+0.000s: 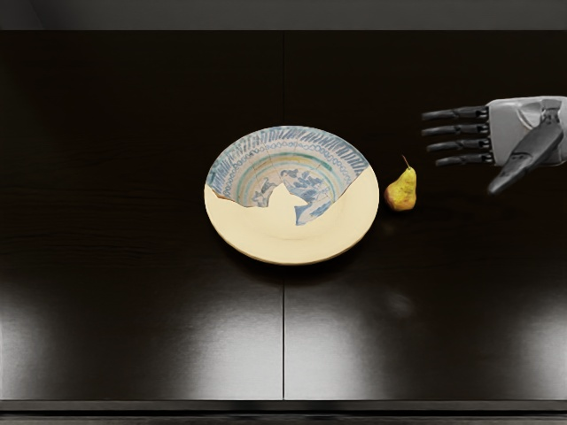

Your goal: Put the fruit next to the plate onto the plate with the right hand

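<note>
Item: pear [400,190], yellow-brown, stem pointing up. It is sitting on the dark surface [133,310] just beside the right rim of the plate [283,243], not on it.
Right hand [494,133]: hovering right of the pear and apart from it, fingers extending straight and wide, holding nothing.
Step, as judged: reaching.
Handling: approaching low from the right and wrapping fingers and thumb around the pear's broad belly, without bumping the rim.

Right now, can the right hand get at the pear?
Probably yes. The right hand hovers open, fingers stretched toward the pear, which stands just beside the plate rim. Only bare table shows between hand and pear; nothing blocks the path.
</note>
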